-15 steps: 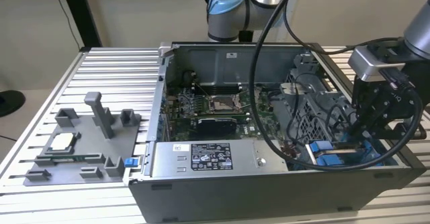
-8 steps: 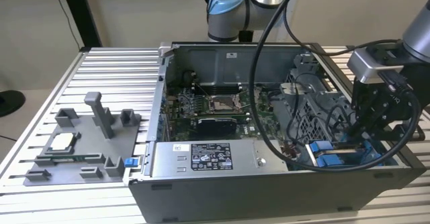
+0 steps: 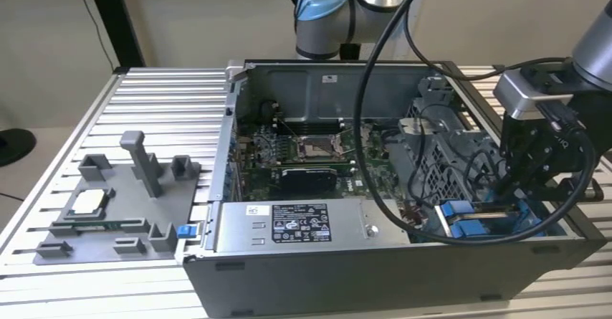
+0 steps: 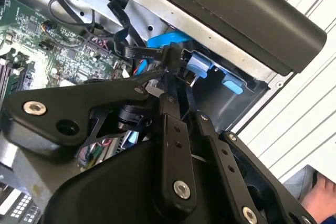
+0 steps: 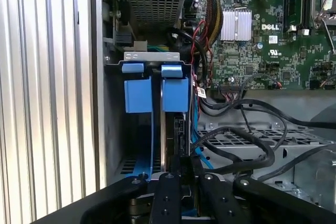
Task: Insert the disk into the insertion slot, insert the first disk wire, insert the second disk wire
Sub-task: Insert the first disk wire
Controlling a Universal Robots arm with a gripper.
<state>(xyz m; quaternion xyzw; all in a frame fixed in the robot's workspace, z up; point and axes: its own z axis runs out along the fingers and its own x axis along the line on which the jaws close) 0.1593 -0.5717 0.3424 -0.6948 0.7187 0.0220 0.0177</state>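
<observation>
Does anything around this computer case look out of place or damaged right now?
Nothing looks damaged or spilled. The gripper pinches a black disk wire at the insertion slot. One oddity: what seems to be a person's hand shows beside the ribbed table in the second wrist view, close to the gripper.

Logo [image 5: 269, 27] on motherboard [image 5: 262, 56], labelled power supply [image 3: 287, 223]

The arm [image 3: 330, 18] runs from the exterior view's top centre to its right edge, with the black gripper [image 3: 535, 175] pointing straight down. In both wrist views the gripper [image 4: 176, 74] [image 5: 176, 135] has its fingers [image 5: 169, 192] drawn close together.
</observation>
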